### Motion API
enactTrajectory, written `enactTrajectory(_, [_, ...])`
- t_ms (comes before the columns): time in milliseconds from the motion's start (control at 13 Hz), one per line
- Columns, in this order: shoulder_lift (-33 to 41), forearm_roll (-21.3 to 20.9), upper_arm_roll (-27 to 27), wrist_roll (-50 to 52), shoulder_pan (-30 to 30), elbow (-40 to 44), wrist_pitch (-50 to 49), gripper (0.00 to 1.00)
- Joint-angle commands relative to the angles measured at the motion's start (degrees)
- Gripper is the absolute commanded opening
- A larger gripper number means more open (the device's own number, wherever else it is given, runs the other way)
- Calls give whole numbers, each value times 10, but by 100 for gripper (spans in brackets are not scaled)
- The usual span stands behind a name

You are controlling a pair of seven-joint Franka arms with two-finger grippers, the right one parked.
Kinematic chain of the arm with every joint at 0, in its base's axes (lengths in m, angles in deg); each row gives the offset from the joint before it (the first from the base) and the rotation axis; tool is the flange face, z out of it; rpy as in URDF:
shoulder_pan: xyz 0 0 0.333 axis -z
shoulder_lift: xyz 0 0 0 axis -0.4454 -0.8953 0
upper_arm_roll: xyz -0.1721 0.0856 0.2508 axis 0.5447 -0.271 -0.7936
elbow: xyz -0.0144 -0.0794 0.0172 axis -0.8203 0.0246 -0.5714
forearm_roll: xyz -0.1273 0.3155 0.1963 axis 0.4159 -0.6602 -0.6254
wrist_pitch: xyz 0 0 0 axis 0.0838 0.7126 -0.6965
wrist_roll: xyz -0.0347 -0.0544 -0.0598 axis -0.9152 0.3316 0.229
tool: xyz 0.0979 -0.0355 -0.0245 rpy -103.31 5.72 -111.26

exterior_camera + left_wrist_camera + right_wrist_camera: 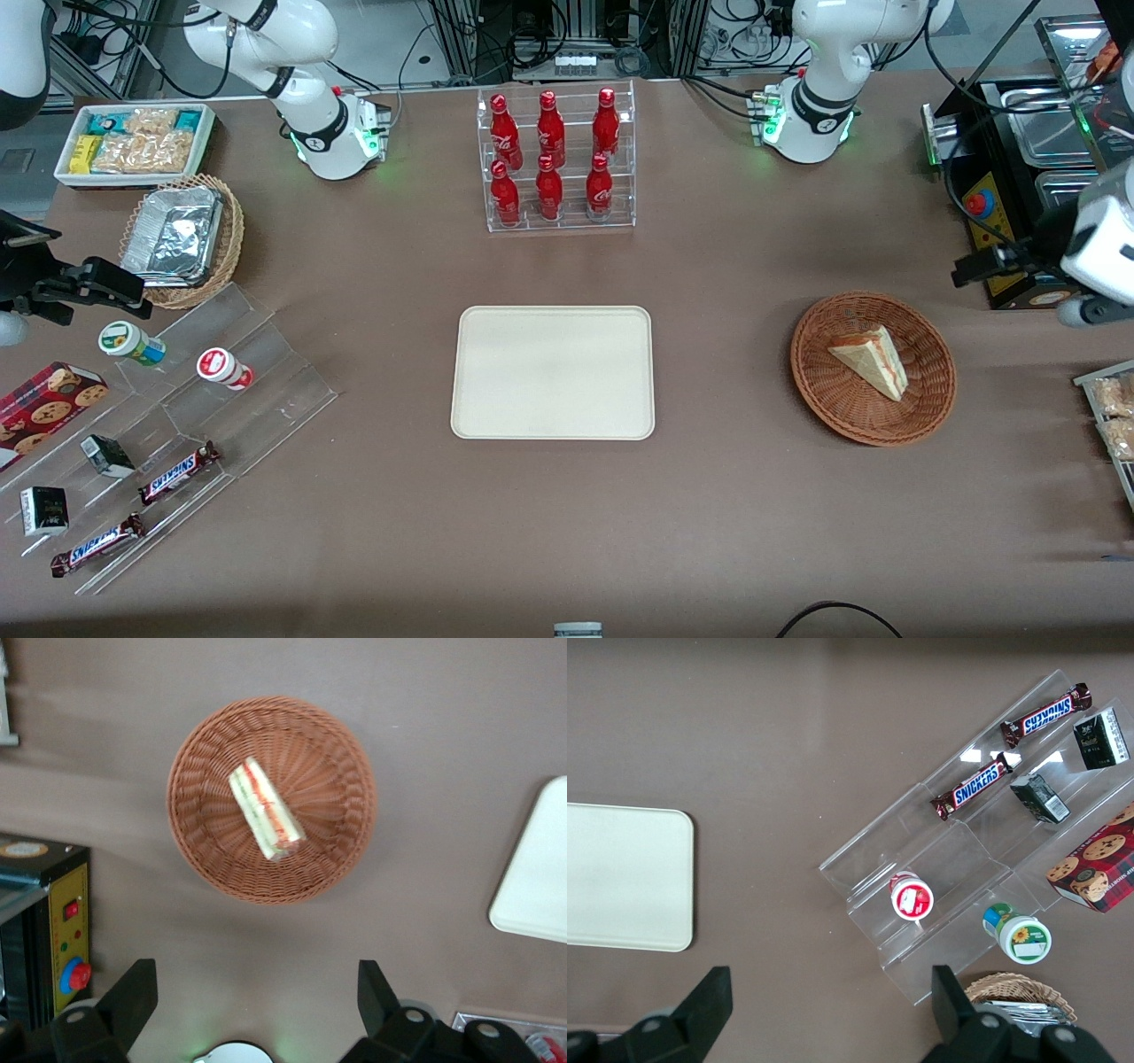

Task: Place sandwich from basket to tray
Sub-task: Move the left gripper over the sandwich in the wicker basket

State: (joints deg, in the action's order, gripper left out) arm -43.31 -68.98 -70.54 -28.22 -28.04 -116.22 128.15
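Hand (pixel 252 1005) open, high above basket (pixel 272 798)

sandwich (pixel 873 359) in basket (pixel 824 381); end effector (pixel 257 1005) wide apart above; tray (pixel 553 372) beside

The triangular sandwich (pixel 872 359) lies flat in the reddish-brown wicker basket (pixel 819 372). The empty cream tray (pixel 554 372) sits well apart from the basket, toward the parked arm's end. The gripper (pixel 257 992) hovers above the basket, fingers spread.

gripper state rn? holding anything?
Gripper: open, holding nothing, hovering above the table near the basket; the sandwich lies in the basket.
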Motion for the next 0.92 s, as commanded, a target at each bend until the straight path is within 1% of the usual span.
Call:
enactTrajectory(0, [-28,1,5,31,-21,-3,8,100])
enactTrajectory(154, [-30,0,5,55,-29,-48,48,100])
enactTrajectory(308, [-24,0,5,99,-31,-117,130,100])
enactTrajectory(538, [-38,0,4,203,-23,-175,218,100])
enactTrajectory(692, [-33,0,4,227,-26,-247,306,100])
enactTrajectory(846, [-51,0,4,266,-26,-276,363,100])
